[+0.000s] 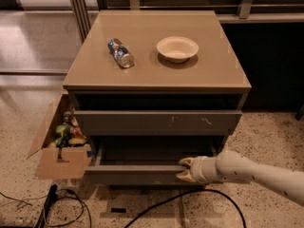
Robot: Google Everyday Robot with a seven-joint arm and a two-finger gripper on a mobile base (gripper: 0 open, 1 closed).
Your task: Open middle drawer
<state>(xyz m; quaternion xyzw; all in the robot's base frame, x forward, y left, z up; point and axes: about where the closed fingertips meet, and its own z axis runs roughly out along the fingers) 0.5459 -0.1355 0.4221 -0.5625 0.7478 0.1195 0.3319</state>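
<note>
The middle drawer (137, 175) has a plain dark-grey front and stands pulled partway out of the cabinet, showing its dark inner tray (152, 152). My gripper (186, 169) is at the right part of that front's top edge. One pale finger lies above the edge and one in front of it, so the gripper is shut on the drawer front. The arm (256, 174) reaches in from the lower right. Above the open drawer is the taller grey front with pale scratch marks (156, 122), which is closed.
A crushed can (120, 52) and a white bowl (177, 48) sit on the tan cabinet top (152, 75). An open cardboard box (61, 148) of items stands against the cabinet's left side. Black cables (156, 208) trail over the speckled floor.
</note>
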